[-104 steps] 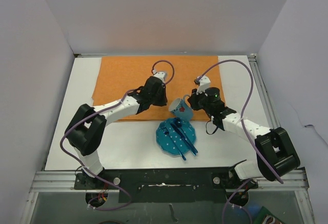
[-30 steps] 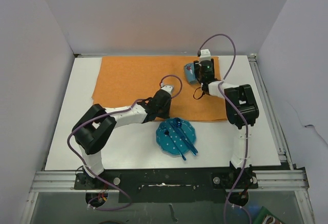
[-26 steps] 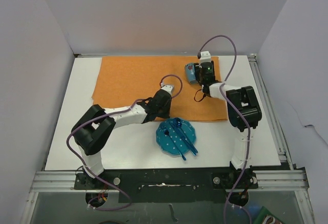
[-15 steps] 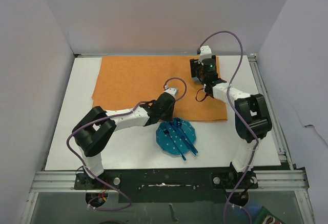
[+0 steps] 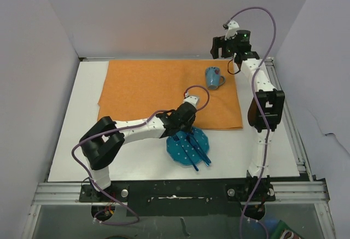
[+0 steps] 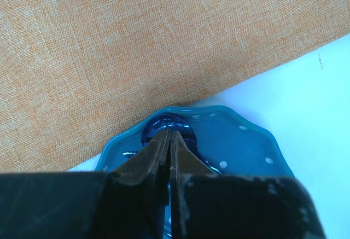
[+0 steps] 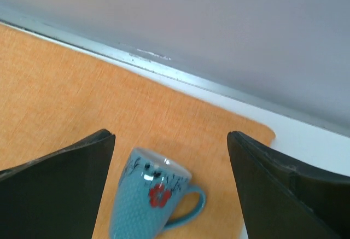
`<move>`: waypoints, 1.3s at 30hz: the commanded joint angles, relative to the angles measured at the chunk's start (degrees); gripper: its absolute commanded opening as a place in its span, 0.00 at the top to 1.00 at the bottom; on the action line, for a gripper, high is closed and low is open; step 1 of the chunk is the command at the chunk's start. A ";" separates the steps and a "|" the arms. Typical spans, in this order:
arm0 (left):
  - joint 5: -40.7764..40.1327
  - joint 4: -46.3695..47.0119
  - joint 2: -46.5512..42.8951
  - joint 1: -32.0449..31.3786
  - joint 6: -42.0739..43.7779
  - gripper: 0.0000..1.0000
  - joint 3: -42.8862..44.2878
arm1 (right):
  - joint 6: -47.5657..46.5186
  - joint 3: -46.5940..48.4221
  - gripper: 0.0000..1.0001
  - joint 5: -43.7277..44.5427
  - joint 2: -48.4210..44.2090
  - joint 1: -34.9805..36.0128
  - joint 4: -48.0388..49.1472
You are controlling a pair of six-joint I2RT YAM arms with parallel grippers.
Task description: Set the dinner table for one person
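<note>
A blue mug (image 5: 213, 78) with a red flower (image 7: 150, 200) lies on its side on the orange cloth (image 5: 147, 86) near its back right corner, handle to the right. My right gripper (image 5: 219, 50) hangs open above and behind it near the back wall, its fingers (image 7: 71, 184) wide apart and clear of the mug. A blue dotted plate (image 5: 188, 147) holding blue cutlery (image 5: 198, 150) lies on the white dinner table (image 5: 76, 140) just off the cloth's near edge. My left gripper (image 5: 185, 125) is shut, its tips (image 6: 169, 134) over the plate's (image 6: 240, 146) far rim by a dark blue round utensil end (image 6: 156, 127).
White walls close in the back and both sides. A metal rail (image 5: 164, 192) runs along the near edge with both arm bases. The right arm's purple cable (image 5: 262, 17) loops high near the back right corner.
My right gripper has opened, let go of the mug and drawn up and back towards the wall. The mug now lies free on the cloth. My left gripper has slid right to the plate.
</note>
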 commanded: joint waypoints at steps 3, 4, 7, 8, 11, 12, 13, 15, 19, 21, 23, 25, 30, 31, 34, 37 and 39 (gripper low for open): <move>-3.25 -0.62 -0.45 -0.32 1.00 0.99 3.90 | -1.08 23.82 0.12 -12.00 15.89 -1.19 -21.80; -3.75 -0.89 0.07 -0.33 1.31 0.99 4.31 | -1.11 22.02 0.11 -12.83 15.72 -1.16 -20.94; -4.99 -1.72 1.78 -0.33 2.10 0.99 5.80 | -0.95 15.04 0.07 -14.79 13.86 -1.28 -16.93; -5.14 -1.98 2.35 -0.33 2.22 0.99 6.35 | -0.89 13.72 0.07 -15.57 13.66 -1.34 -16.49; -4.82 -2.38 3.56 -0.32 2.20 0.99 7.56 | -1.02 12.26 0.04 -17.21 14.16 -1.67 -17.54; -4.82 -2.42 3.72 -0.32 2.04 0.99 7.77 | -1.23 11.85 0.03 -17.87 14.35 -1.75 -17.79; -4.73 -2.38 3.88 -0.33 1.92 0.99 7.83 | -1.35 11.27 0.02 -18.37 14.41 -1.80 -17.94; -4.78 -2.41 3.98 -0.33 1.89 0.99 7.94 | -1.58 10.48 0.00 -18.95 14.65 -1.85 -18.27; -5.07 -2.66 3.93 -0.33 1.72 0.99 7.73 | -0.56 9.36 0.01 -20.24 15.28 -1.80 -17.36; -5.29 -2.69 3.51 -0.33 1.71 0.99 7.20 | -0.13 8.44 0.02 -20.56 15.38 -1.81 -16.59; -5.72 -2.60 2.94 -0.33 1.71 0.99 6.65 | 0.24 7.83 0.02 -20.78 15.51 -1.83 -16.02; -6.07 -2.44 2.42 -0.33 1.80 0.99 6.08 | 0.29 7.62 0.01 -21.02 15.79 -1.75 -15.89; -6.44 -2.34 1.87 -0.33 2.02 0.99 5.57 | 0.96 6.16 0.14 -22.04 15.74 -1.63 -15.05; -6.54 -2.34 1.90 -0.33 2.06 0.99 5.43 | 1.10 5.56 0.20 -22.16 15.43 -1.63 -14.63; -6.61 -2.18 1.99 -0.33 2.06 0.99 5.29 | 1.57 3.86 0.42 -21.81 13.96 -1.63 -13.51; -6.36 -1.86 2.16 -0.33 2.05 0.99 5.22 | 1.58 3.30 0.64 -21.34 12.56 -1.47 -13.47; -6.19 -1.81 2.38 -0.33 2.06 0.99 5.36 | 1.47 3.27 0.78 -21.03 11.48 -1.22 -13.84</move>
